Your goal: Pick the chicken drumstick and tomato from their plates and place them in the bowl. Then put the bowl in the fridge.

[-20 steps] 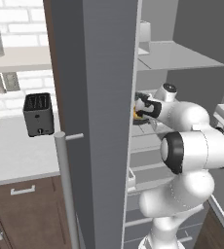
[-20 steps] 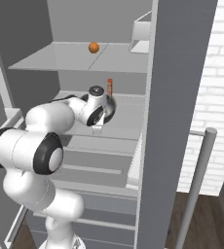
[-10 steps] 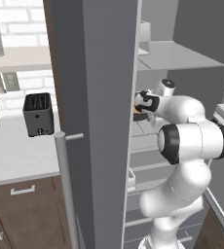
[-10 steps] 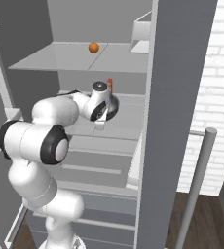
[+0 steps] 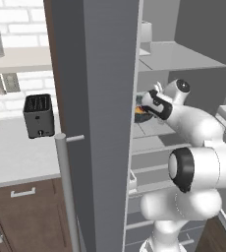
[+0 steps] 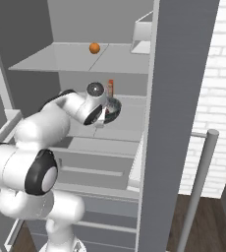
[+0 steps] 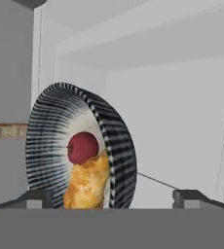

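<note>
Finally, bowl (image 7: pixel 80 146) with tomato (image 7: pixel 82 147) and chicken drumstick (image 7: pixel 88 182) rests on fridge shelf (image 6: pixel 127 125); jaws wide open, holding nothing; withdrawal likely next.

The arm (image 5: pixel 198 162) is glossy white throughout — fat, rounded segments that bulge like stacked shells, each joint marked by a dark ring or cap. One large black disc with a grey centre sits on the big elbow joint (image 6: pixel 39 178), and a smaller dark round cap tops the wrist (image 6: pixel 95 89). The hand is white with a black band — its two finger tips (image 7: pixel 36 197) are small, dark and blocky.
</note>
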Tool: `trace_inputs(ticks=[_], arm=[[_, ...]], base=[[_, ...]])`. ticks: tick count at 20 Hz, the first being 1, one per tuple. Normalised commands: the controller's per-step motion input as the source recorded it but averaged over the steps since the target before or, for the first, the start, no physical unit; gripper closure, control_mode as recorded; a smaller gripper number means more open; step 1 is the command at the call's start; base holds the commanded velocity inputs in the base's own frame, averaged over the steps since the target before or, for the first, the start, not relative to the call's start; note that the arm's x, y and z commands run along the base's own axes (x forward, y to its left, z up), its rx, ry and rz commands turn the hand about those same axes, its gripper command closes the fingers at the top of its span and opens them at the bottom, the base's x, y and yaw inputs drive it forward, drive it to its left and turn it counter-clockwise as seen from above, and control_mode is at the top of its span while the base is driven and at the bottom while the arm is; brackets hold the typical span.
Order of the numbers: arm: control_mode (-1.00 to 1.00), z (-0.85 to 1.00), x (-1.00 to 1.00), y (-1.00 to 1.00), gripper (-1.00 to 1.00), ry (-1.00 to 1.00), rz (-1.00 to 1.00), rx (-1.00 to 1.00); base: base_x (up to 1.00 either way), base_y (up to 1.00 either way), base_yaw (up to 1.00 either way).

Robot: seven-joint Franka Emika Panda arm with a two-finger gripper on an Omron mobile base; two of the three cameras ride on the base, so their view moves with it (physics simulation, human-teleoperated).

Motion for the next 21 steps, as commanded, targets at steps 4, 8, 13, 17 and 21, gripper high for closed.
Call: trace_inputs(ticks=[4, 8, 13, 17, 21], arm=[[-1.0, 0.78, -0.86, 0.0, -1.0, -0.37, -0.01, 0.0], [-1.0, 0.64, -1.0, 0.0, -1.0, -0.37, -0.03, 0.0], [-1.0, 0.63, -1.0, -0.01, -1.0, -0.39, -0.05, 0.0], [-1.0, 0.87, -1.0, 0.0, -1.0, -0.41, -0.06, 0.0], [-1.0, 0.93, -1.0, 0.0, -1.0, -0.35, -0.08, 0.01]], base=[[0.0, 0.0, 0.0], [0.0, 0.0, 0.0], [0.0, 0.0, 0.0], [0.0, 0.0, 0.0], [0.0, 0.0, 0.0]])
